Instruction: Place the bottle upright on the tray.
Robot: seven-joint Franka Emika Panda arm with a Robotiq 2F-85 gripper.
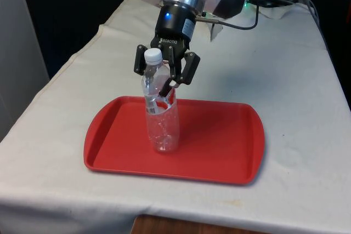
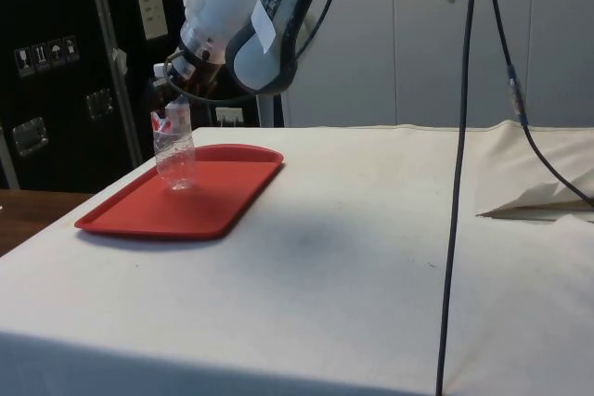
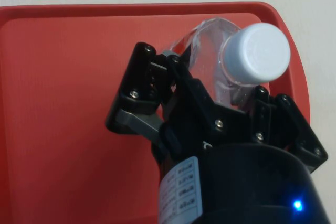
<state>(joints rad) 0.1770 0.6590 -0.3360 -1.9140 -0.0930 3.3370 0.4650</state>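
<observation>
One clear plastic bottle [image 1: 161, 119] with a white cap [image 1: 153, 55] stands upright on the red tray's [image 1: 219, 152] left half in the front view, its upper body clamped between the black gripper's [image 1: 162, 87] fingers above the white-clothed table [image 1: 285, 69].

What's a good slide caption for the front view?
Gripper holds clear bottle upright on red tray.
</observation>
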